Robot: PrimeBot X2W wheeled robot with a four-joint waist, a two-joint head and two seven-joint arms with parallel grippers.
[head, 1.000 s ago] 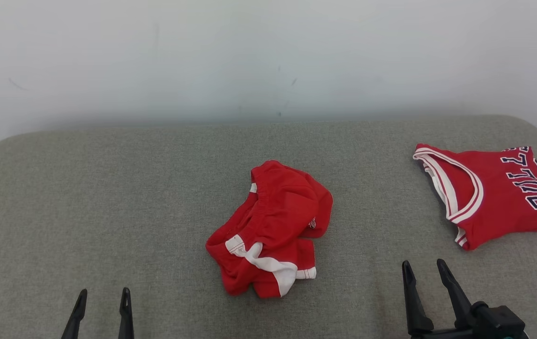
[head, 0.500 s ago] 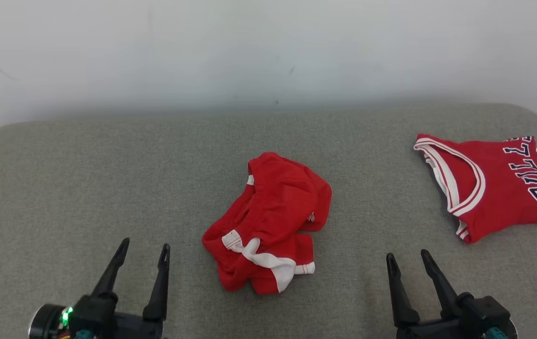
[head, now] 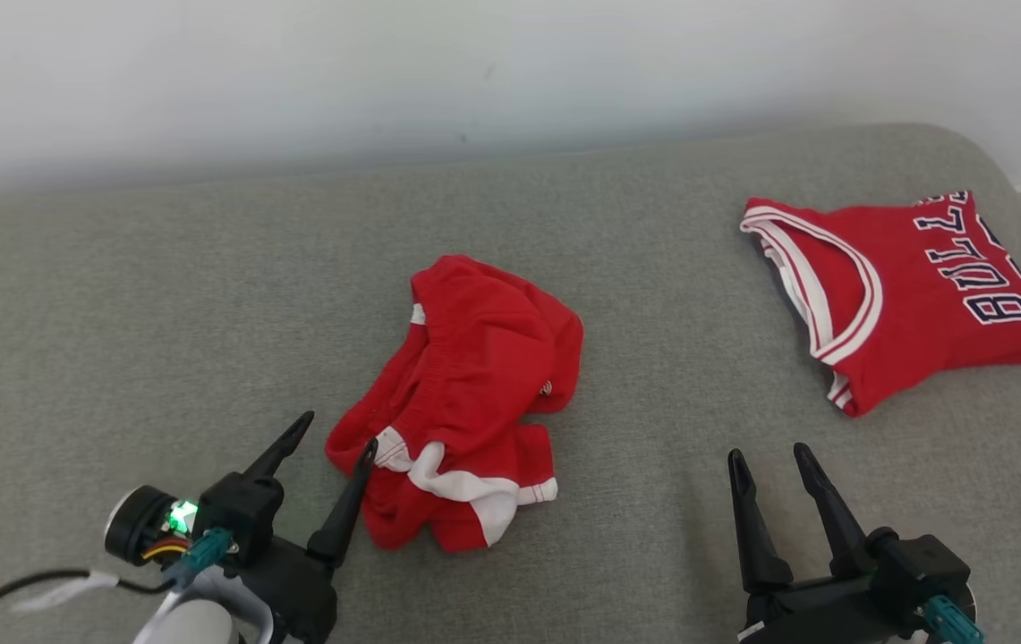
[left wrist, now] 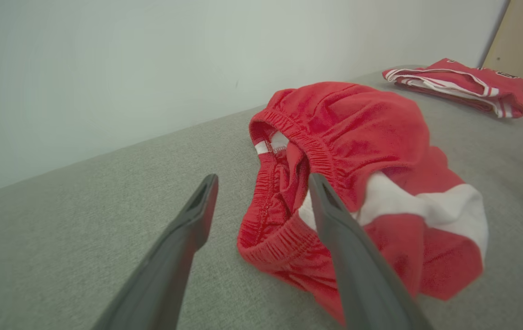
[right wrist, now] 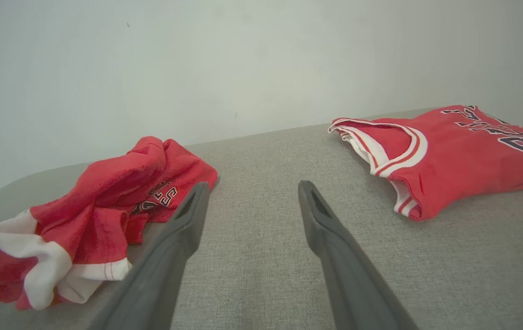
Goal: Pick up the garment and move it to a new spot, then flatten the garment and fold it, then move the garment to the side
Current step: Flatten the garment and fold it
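Garment (head: 461,402) lies crumpled, well apart from the folded jersey (head: 899,300). Left gripper (head: 341,427), jaws open, stands at the edge farthest from that jersey. Recommended: straddle the waistband (left wrist: 309,145) fully before closing.

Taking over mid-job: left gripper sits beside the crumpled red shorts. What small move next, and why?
Probably ease the left gripper forward over the shorts at their waistband edge, then close: its jaws stand open at that edge, and nothing is held.

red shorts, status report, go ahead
Left gripper open, beside crumpled red shorts. Right gripper open, apart. Shorts ungripped on grey cushion. Folded red jersey off right, not blocking.
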